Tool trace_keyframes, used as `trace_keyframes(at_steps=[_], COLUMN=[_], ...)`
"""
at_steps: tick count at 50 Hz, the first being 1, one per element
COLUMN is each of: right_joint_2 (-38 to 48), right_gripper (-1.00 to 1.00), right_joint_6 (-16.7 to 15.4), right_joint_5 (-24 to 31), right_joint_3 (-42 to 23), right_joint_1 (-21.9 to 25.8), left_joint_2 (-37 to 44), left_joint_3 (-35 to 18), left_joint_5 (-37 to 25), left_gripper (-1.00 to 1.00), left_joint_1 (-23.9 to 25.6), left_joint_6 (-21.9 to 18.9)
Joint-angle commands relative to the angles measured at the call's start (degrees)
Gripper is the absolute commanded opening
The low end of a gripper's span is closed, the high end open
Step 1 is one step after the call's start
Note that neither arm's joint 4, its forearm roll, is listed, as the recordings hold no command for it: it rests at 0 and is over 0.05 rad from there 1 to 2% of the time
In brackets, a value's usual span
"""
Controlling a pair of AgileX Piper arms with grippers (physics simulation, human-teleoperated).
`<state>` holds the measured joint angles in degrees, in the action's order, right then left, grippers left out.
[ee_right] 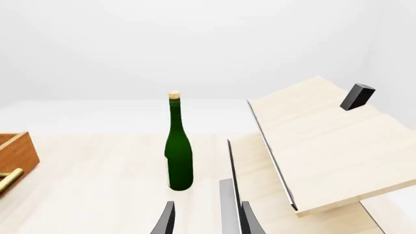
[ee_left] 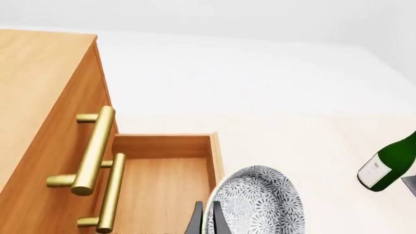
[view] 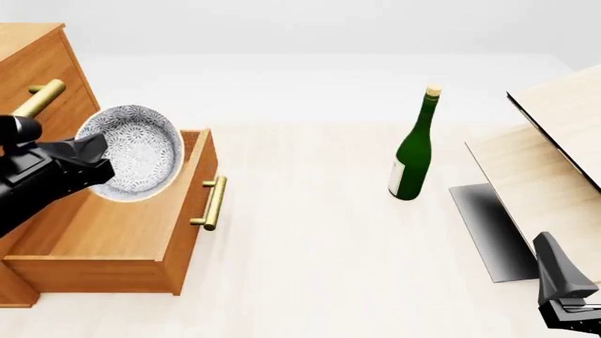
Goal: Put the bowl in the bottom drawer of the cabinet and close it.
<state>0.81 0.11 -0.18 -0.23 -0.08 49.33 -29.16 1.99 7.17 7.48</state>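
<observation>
My left gripper (view: 94, 163) is shut on the rim of the bowl (view: 131, 151), a white bowl with a fine grey pattern, tilted on edge. It hangs over the open bottom drawer (view: 122, 232) of the orange-brown cabinet (view: 38, 56). In the left wrist view the two fingers of the left gripper (ee_left: 206, 222) pinch the rim of the bowl (ee_left: 260, 200) beside the drawer's (ee_left: 162, 185) bare inside. The drawer's brass handle (view: 214, 203) faces the table's middle. My right gripper (view: 564, 303) stands open and holds nothing at the near right, far from the cabinet.
A green bottle (view: 413, 158) with a cork stands upright mid-table. Pale wood panels (view: 554, 162) lean at the right over a dark grey base (view: 488, 225), close to the right gripper (ee_right: 206, 222). Brass handles (ee_left: 94, 151) of the upper drawers jut out above the open drawer.
</observation>
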Motion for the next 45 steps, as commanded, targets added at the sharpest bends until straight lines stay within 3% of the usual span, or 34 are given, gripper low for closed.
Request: trace_keyframes(at_steps=[1, 45], right_joint_2=[0.0, 0.0], right_gripper=[1.00, 1.00], right_joint_6=[0.0, 0.0], right_joint_5=[0.0, 0.0], right_joint_3=[0.0, 0.0], right_joint_1=[0.0, 0.0], left_joint_2=[0.8, 10.0], left_joint_3=[1.2, 5.2], left_joint_5=[1.9, 11.1], left_gripper=[-1.00, -1.00], left_joint_1=[-3.0, -9.0], left_joint_6=[-1.6, -4.2])
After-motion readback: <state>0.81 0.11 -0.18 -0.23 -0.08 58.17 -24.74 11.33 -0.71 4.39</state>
